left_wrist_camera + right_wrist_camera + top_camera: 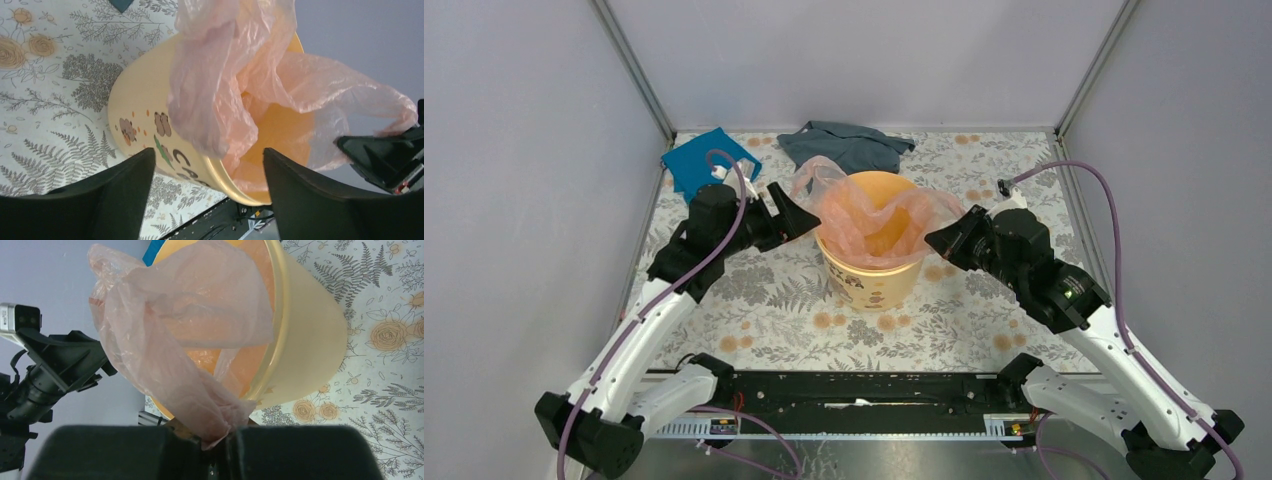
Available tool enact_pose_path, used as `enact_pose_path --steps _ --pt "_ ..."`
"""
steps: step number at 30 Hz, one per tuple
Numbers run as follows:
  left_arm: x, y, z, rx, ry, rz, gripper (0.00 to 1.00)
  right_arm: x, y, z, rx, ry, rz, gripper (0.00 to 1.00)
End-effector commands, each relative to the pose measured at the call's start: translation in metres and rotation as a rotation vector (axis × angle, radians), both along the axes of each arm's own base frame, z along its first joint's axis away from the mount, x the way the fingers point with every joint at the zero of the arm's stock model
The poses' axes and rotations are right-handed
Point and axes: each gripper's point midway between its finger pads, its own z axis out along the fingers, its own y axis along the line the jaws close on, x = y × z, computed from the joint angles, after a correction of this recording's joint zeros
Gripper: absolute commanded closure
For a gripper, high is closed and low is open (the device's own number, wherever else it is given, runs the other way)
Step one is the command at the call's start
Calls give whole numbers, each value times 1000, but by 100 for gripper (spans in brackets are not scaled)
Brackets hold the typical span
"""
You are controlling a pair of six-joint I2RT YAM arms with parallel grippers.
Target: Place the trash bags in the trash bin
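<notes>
Pink trash bag (874, 215) lies crumpled over the mouth of yellow trash bin (869, 288), partly inside, edges spilling over rim on both sides. Bin upright on floral table (754, 300), btw the 2 grippers. Right gripper (220, 440) pinched tight on a bag corner, film stretched from rim to it. Left gripper (207, 165) gapes wide, nothing in it, just beside bin wall. Teal cloth (696, 162) & grey cloth (844, 145) behind bin.
</notes>
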Motion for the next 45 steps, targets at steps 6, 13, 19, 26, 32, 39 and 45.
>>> enact_pose_path --steps 6,13,19,26,32,39,45 --pt "23 10 28 48 -119 68 88 -2 -11 9 -37 -40 -16 97" --pt "-12 23 39 119 -106 9 100 -19 -38 9 -203 -74 14 99" --pt "-29 35 23 159 -75 23 100 -30 -48 -13 -262 -29 32 99" --pt "-39 44 -13 207 -6 33 100 -35 -61 -49 -322 29 -3 97" --pt "-33 37 -35 201 26 13 100 -22 -60 -69 -375 32 -18 96" --pt "-33 36 -71 210 86 17 100 -12 -64 -98 -463 75 -39 96" --pt "-28 23 -88 141 103 3 100 -2 -57 -119 -456 43 -33 91"
